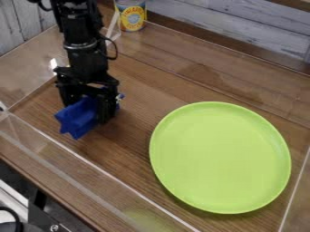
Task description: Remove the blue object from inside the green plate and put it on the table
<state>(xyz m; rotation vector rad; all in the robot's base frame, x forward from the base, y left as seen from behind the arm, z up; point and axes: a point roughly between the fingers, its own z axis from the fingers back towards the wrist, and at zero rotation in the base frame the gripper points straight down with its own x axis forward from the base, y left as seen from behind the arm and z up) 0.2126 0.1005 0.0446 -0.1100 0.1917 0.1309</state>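
Observation:
The blue object (78,118) is a small deep-blue blocky lump resting on the brown wood-grain table (182,82) at the left, well outside the green plate (220,156). The plate is large, round, lime-green and holds nothing. My black gripper (90,107) stands straight above the blue object, its fingers down on either side of the lump's upper part. The fingers hide the contact, so I cannot tell whether they still pinch it.
Clear acrylic walls (72,172) edge the table at the front and left. A yellow can (132,14) stands at the back beside the arm. A grey plank wall (242,23) runs behind.

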